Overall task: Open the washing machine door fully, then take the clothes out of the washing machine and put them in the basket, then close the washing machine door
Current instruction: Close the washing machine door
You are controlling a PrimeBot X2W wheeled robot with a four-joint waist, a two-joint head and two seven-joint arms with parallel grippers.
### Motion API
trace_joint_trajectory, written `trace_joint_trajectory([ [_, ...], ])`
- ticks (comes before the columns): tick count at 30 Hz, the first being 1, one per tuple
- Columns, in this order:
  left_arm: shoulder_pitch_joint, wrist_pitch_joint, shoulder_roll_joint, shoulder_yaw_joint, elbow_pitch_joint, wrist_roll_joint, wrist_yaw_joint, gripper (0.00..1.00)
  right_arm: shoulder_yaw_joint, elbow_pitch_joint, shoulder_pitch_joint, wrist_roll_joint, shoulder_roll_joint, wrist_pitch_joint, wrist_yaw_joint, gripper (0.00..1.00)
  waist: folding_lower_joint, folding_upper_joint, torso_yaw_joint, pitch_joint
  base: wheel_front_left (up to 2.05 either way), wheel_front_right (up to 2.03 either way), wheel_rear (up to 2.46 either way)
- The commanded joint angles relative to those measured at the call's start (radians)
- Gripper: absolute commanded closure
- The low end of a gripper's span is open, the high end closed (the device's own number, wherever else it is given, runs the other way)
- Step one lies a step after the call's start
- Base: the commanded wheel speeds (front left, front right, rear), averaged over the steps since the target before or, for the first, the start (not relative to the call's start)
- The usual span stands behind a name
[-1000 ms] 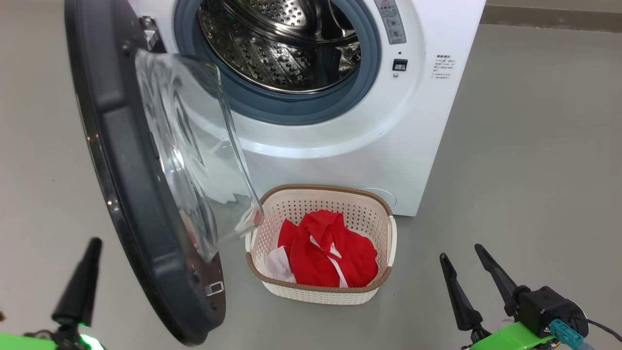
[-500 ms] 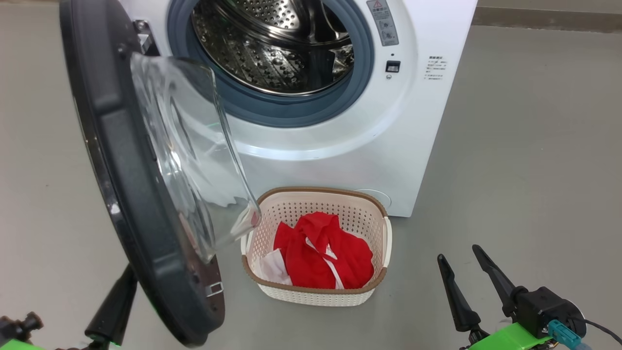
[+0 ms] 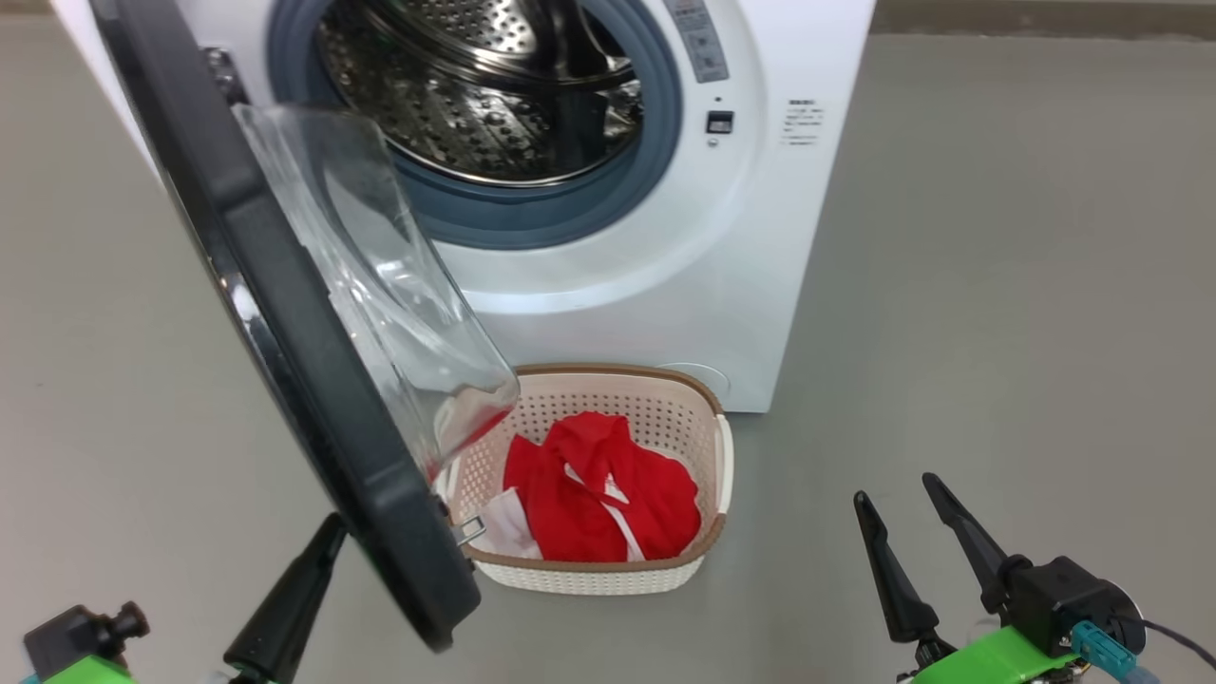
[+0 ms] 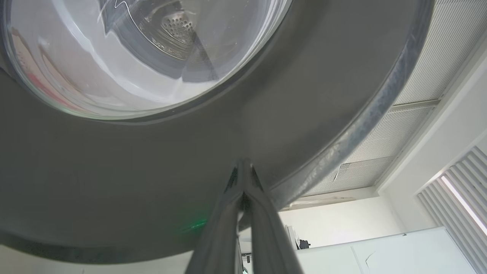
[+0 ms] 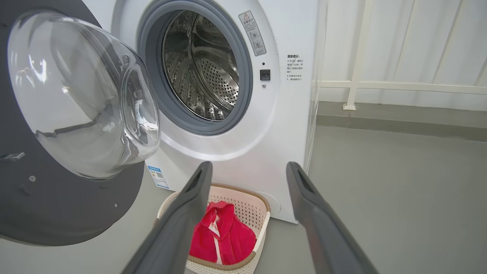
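Blue label (image 5: 158, 177) low on the washing machine (image 5: 274, 137), print unreadable.

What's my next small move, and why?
Probably push the shut left claw against the washing machine door, swinging it toward the washing machine: the clothes lie in the basket, the drum looks empty, and the door stands open.

place: lab-like room | washing machine (image 3: 760, 237); grey floor (image 3: 997, 285); white wall panels (image 5: 399, 38)
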Motion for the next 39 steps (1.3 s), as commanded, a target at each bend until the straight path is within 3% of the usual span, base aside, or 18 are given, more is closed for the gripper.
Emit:
trace_joint_trajectory([
  [1, -0.031, 0.015, 0.007, 0.019, -0.031, -0.002, -0.017, 1.0, 0.024, -0.029, -0.053, -0.004, -0.008, -0.005, 0.003, 0.0, 0.0, 0.0, -0.022, 0.01, 0.0, 0.0, 0.0],
  [22, -0.224, 0.038, 0.023, -0.008, 0.054, 0.003, -0.029, 1.0, 0.026, -0.034, -0.12, 0.019, -0.008, -0.011, 0.003, 0.0, 0.0, 0.0, -0.224, 0.134, 0.0, 0.0, 0.0],
  [39, -0.511, 0.081, 0.058, -0.045, 0.173, 0.014, -0.026, 1.0, 0.018, -0.046, -0.192, 0.044, -0.008, -0.015, 0.003, 0.0, 0.0, 0.0, -0.323, 0.271, 0.0, 0.0, 0.0],
])
